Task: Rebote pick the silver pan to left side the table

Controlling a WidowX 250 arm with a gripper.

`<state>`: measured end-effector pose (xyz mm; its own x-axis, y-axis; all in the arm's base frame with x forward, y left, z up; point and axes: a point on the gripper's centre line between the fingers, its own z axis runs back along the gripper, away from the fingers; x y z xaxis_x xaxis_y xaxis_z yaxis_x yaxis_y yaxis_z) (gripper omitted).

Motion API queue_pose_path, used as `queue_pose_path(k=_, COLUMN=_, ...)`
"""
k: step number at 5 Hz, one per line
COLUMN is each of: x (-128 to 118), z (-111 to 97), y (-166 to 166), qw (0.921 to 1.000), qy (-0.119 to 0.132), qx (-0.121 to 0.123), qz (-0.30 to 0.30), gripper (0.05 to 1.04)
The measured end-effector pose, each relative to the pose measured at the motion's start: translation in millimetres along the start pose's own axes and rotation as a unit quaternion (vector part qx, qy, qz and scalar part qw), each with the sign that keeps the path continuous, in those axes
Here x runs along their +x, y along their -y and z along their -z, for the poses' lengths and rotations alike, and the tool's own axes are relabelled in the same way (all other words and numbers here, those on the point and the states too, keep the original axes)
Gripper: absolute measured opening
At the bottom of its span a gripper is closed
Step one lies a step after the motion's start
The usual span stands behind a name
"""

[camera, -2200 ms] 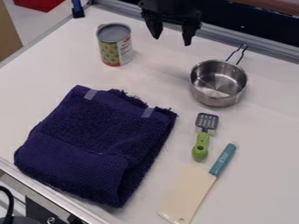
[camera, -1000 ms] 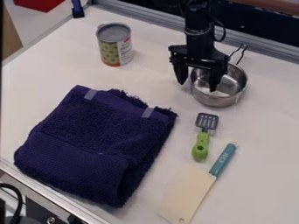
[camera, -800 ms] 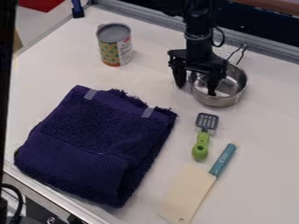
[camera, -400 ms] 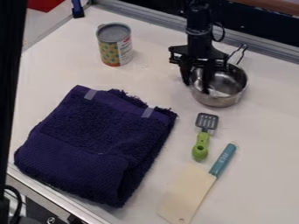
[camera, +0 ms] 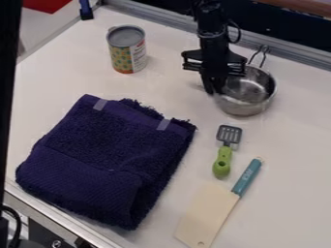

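Silver pan (camera: 249,105) partly under end effector (camera: 215,90), body off to one side, rim pinched between fingers.

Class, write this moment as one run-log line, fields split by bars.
hand: closed on pan rim | silver pan: gripped, lift unclear | purple towel: folded | green-handled spatula: lying near pan

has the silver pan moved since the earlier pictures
Yes, slightly: the silver pan has shifted away from the spatula, toward the metal rail.
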<state>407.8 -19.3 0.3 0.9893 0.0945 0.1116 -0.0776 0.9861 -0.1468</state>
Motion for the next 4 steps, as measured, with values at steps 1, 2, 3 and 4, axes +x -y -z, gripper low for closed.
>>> queue_pose_path(k=1, x=-6.8, z=-3.5, y=-1.6, qw=0.9995, qy=-0.023, qx=-0.020, qz=-0.002, gripper=0.060)
queue_pose_path(k=2, x=-8.3, z=-26.6, y=-6.7, qw=0.9992, qy=-0.027, qx=-0.027, qz=-0.012, gripper=0.060)
queue_pose_path(k=3, x=-4.7, z=-59.3, y=-18.4, qw=0.9994, qy=-0.005, qx=-0.013, qz=-0.031, gripper=0.060)
queue_pose_path(k=4, x=-11.1, z=-84.3, y=-49.2, qw=0.9983, qy=0.032, qx=0.008, qz=-0.047, gripper=0.060)
